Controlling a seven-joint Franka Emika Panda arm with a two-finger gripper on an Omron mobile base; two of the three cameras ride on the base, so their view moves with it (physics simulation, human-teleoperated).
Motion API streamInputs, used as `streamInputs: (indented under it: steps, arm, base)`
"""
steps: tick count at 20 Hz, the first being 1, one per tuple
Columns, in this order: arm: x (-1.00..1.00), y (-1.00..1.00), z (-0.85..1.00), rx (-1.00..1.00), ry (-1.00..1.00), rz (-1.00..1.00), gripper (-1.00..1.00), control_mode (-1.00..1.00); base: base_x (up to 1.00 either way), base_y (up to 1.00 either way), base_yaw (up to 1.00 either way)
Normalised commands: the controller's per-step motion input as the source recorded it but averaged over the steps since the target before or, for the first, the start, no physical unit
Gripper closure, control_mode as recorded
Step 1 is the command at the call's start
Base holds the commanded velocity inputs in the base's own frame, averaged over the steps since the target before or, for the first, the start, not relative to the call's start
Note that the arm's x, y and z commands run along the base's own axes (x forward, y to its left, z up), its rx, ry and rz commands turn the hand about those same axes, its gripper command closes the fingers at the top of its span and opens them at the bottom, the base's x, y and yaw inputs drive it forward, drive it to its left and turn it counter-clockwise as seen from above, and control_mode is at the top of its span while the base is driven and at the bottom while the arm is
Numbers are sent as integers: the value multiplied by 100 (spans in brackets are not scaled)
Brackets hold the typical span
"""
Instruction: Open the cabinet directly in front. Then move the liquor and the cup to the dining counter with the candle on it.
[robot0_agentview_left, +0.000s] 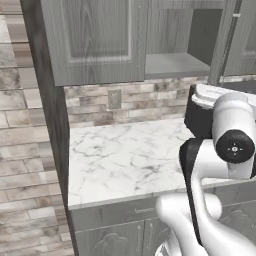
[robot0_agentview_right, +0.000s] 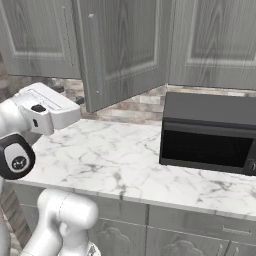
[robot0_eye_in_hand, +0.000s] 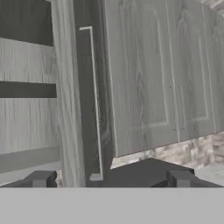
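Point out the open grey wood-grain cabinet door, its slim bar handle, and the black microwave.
Grey wood-grain cabinet door (robot0_agentview_right: 130, 45): right base view, on its raised panel.
Slim bar handle (robot0_eye_in_hand: 95, 100): hand view, mid-bar.
Black microwave (robot0_agentview_right: 207, 147): right base view, on its dark front.

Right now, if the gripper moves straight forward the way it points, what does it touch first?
Probably the swung-open door of the cabinet, seen edge-on with its handle between the open fingertips of the gripper. Depth is unclear.
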Motion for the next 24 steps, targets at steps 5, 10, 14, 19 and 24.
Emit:
streamInputs:
  steps: [5, 10, 14, 19, 24]
  arm:
    - [-30, 94, 9, -15, 0, 0, -100, -100]
    - [1, 68, 6, -12, 0, -9, -100, -100]
    - [65, 20, 0, -6, 1, -8, -100, -100]
    - [87, 1, 0, 0, 3, -8, -100, -100]
    - [79, -13, 0, 1, 18, -8, -100, -100]
  base:
    - [0, 0, 0]
    - [0, 0, 0]
    - [0, 0, 0]
    - [0, 0, 0]
    - [0, 0, 0]
